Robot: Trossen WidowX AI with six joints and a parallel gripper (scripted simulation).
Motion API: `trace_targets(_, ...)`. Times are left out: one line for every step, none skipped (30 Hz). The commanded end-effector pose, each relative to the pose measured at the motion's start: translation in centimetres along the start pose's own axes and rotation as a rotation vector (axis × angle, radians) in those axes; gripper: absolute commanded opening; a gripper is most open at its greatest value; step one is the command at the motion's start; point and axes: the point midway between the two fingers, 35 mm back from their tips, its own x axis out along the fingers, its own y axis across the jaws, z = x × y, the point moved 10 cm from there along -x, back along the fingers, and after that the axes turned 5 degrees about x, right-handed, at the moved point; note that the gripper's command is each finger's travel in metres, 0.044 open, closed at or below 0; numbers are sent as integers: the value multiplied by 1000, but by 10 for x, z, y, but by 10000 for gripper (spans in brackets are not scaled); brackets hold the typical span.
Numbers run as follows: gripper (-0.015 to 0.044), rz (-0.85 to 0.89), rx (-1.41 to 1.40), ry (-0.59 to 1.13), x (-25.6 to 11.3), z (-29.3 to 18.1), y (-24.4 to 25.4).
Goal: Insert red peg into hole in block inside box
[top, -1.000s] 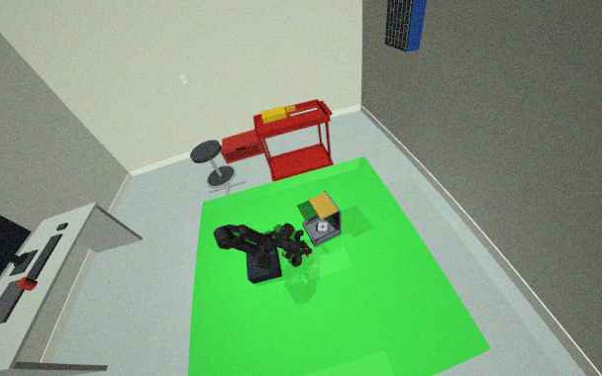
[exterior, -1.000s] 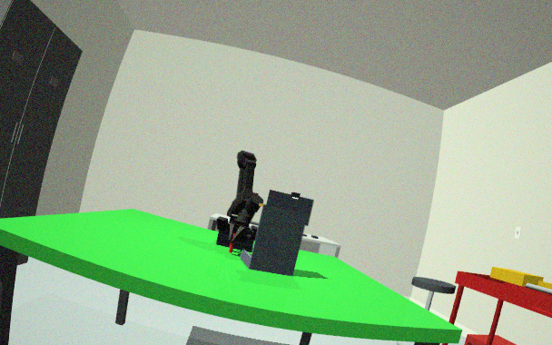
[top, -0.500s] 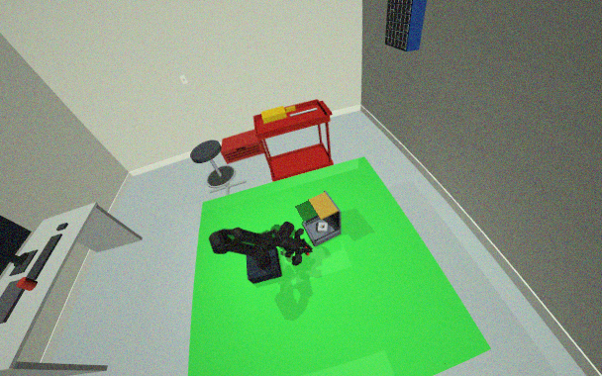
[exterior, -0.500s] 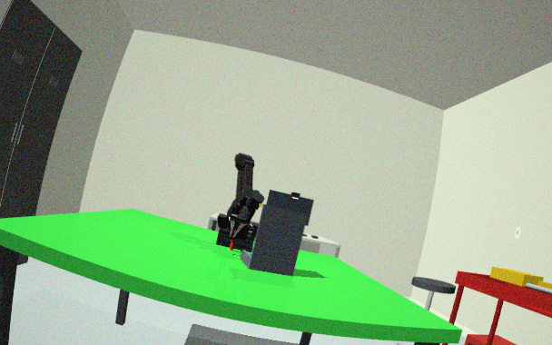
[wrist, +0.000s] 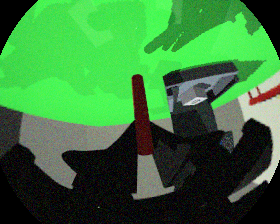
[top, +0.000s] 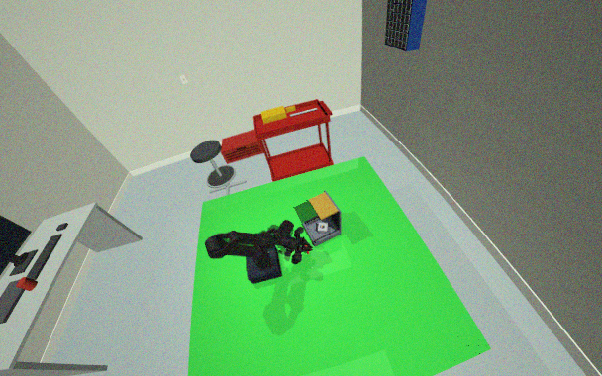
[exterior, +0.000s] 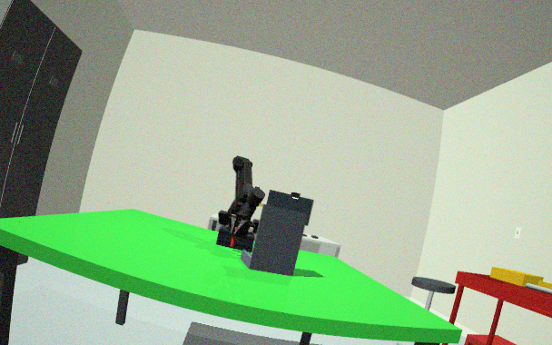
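My gripper (top: 306, 246) (exterior: 235, 231) (wrist: 140, 122) is shut on the red peg (top: 307, 251) (exterior: 232, 241) (wrist: 138, 97). The peg is roughly upright, and its lower end hangs a little above the table, with its shadow apart from it in the wrist view. The gripper is outside the grey box (top: 337, 224) (exterior: 276, 241) (wrist: 201, 76), close to its open front and off to one side. In the top view the orange roof (top: 323, 205) juts over the back part of the box. The block (top: 322, 227) (wrist: 195, 101) with a pale top stands on the box floor. The exterior view shows only the box's outside.
The box's side walls rise beside the block, and a low lip runs along its front edge. The arm's dark base (top: 263, 266) stands on the green table (top: 388, 297) (exterior: 152, 268). A red cart (top: 300, 160) and a stool (top: 206, 151) stand beyond the table.
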Motion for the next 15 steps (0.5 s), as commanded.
trace_targets(0,-3,1,2,-3,-4,-1)
trace_targets(0,-3,2,3,-4,-5,-1)
trace_targets(0,-3,2,3,-4,-6,-1)
trace_targets(0,-3,2,4,-5,-7,-1)
trace_targets(0,-4,2,4,-6,-8,-1)
trace_targets(0,-4,3,4,-7,-9,-1)
trace_targets(0,-4,3,5,-7,-10,-1)
trace_targets(0,-4,3,5,-8,-10,-1)
trace_targets(0,-4,3,6,-9,-11,-1)
trace_targets(0,-5,4,6,-9,-12,-1)
trace_targets(0,-5,4,6,-10,-13,-1)
trace_targets(0,-5,4,7,-11,-14,-1)
trace_targets(0,-5,4,7,-11,-14,-1)
trace_targets(0,-6,4,7,-11,-14,-1)
trace_targets(0,-8,2,7,-11,-14,-2)
